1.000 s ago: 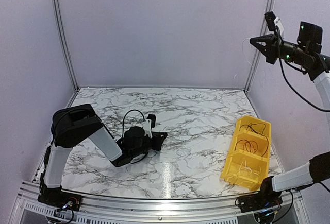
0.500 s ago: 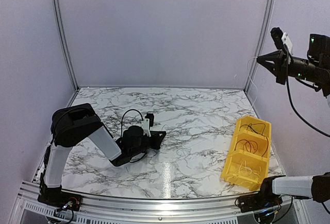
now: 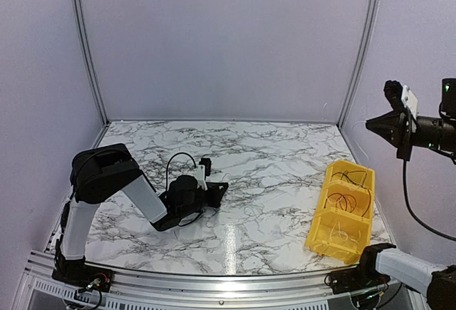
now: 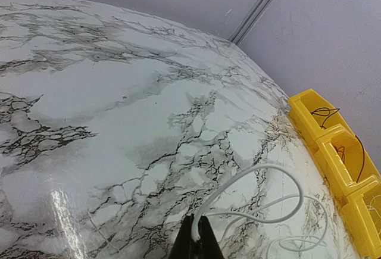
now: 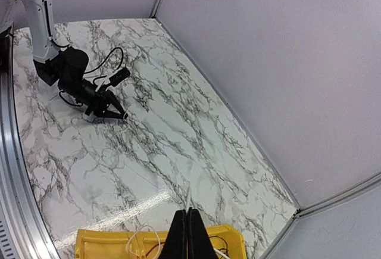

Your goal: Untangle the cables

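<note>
Fingers of the left arm (image 4: 208,248) are pressed together low over the worktop (image 3: 271,160), pinching the end of a white cable (image 4: 271,165). In the left wrist view that cable comes up from between the tips, arcs off to the right in an open loop and doubles back across the marble. Finer pale strands lie beneath the loop, too thin to follow.

In the overhead view these left fingers (image 3: 219,189) sit left of the worktop's middle, pointing toward the yellow bin (image 3: 318,217).

The right fingers (image 3: 375,125) hang high in the air near the right wall, well above the bin. In the right wrist view the right fingers (image 5: 178,241) are closed tight, with no gap between them. A hair-thin pale strand (image 5: 188,199) stands up from their tips. Where its far end goes cannot be made out.

The bin rests at the right side of the worktop and has three compartments in a row. Black cables (image 3: 343,202) curl in loose loops in the middle compartment and the far one. The nearest compartment holds whitish cables (image 3: 340,233). The bin (image 4: 315,128) also shows at the right edge of the left wrist view, apart from the white loop.
</note>
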Available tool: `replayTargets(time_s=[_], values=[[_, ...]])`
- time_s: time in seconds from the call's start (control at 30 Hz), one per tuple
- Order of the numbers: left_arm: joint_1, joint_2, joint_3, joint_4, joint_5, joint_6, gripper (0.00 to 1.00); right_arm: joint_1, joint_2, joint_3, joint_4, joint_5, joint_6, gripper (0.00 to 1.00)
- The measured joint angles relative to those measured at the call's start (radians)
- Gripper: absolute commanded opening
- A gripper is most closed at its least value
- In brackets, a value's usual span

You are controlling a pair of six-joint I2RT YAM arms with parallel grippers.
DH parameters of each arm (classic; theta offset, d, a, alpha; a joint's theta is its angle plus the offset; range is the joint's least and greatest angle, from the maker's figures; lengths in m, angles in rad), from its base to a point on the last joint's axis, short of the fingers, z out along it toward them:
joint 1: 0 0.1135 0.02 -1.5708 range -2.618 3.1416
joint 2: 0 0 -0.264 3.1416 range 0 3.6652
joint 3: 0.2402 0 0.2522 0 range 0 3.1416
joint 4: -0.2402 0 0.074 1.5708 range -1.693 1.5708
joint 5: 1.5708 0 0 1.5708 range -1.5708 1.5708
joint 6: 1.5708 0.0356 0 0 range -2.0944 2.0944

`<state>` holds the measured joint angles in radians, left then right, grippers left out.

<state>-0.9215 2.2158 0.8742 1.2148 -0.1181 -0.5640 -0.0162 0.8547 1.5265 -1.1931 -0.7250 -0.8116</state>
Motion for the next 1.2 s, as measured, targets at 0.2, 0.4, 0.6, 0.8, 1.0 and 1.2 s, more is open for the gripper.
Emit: replayTargets(time_s=[0.2, 0.4, 0.6, 0.8, 1.0, 1.2], values=[[0.0, 0.0, 0.0, 0.0, -0.001, -0.02, 0.0, 0.0, -0.059, -0.099, -0.116, 0.091, -0.084, 0.0], [0.0, 0.0, 0.0, 0.0, -0.003, -0.033, 0.0, 0.0, -0.15, -0.183, -0.162, 0.23, -0.15, 0.0], [0.0, 0.0, 0.0, 0.001, -0.002, -0.043, 0.0, 0.0, -0.162, -0.285, -0.164, 0.306, -0.192, 0.0], [0.0, 0.0, -0.002, 0.014, 0.002, -0.05, 0.0, 0.0, -0.114, -0.436, -0.168, 0.331, -0.242, 0.0], [0.005, 0.0, -0.008, 0.019, 0.004, -0.053, 0.01, 0.0, -0.075, -0.533, -0.169, 0.324, -0.303, 0.0], [0.014, 0.003, -0.008, 0.034, 0.005, -0.059, 0.01, 0.0, 0.016, -0.648, -0.166, 0.32, -0.347, 0.0]])
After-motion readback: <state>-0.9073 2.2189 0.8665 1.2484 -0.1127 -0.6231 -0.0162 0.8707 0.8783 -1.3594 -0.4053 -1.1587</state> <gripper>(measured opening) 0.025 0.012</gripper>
